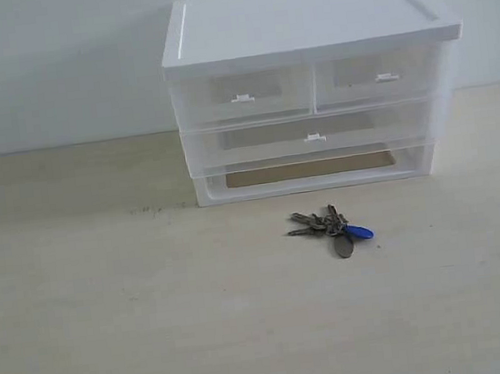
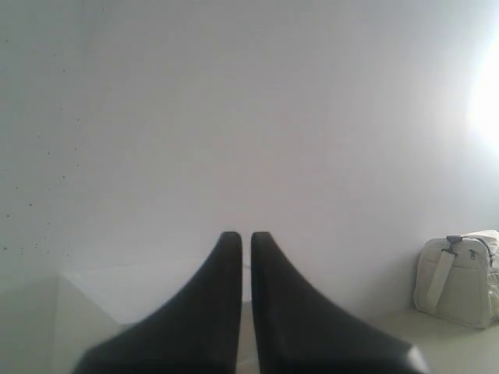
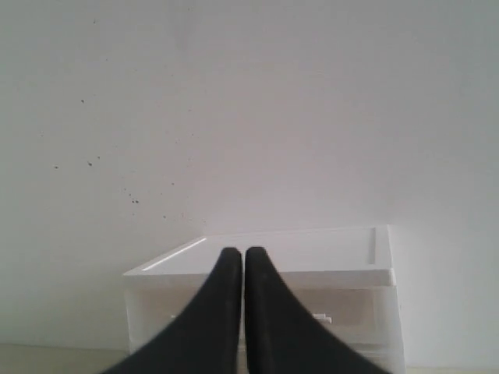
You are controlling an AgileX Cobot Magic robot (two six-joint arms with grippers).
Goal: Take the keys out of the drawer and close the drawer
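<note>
Watching the wrist feeds, I am seeing the left gripper (image 2: 245, 236) and the right gripper (image 3: 242, 253) with jaws pressed together, holding nothing. At lower centre-right of the exterior frame, the keys (image 1: 332, 230) are lying on the table (image 1: 113, 329), near the front of the white unit (image 1: 303, 18). Behind them, the drawer (image 1: 314, 134) is looking pushed in flush. I am judging both steps done; the next move calls only for parking the arms clear.

keys (image 1: 331, 227): grey metal, one blue cap | drawer (image 1: 254, 146): translucent white | table (image 1: 113, 329): plain pale beige
</note>
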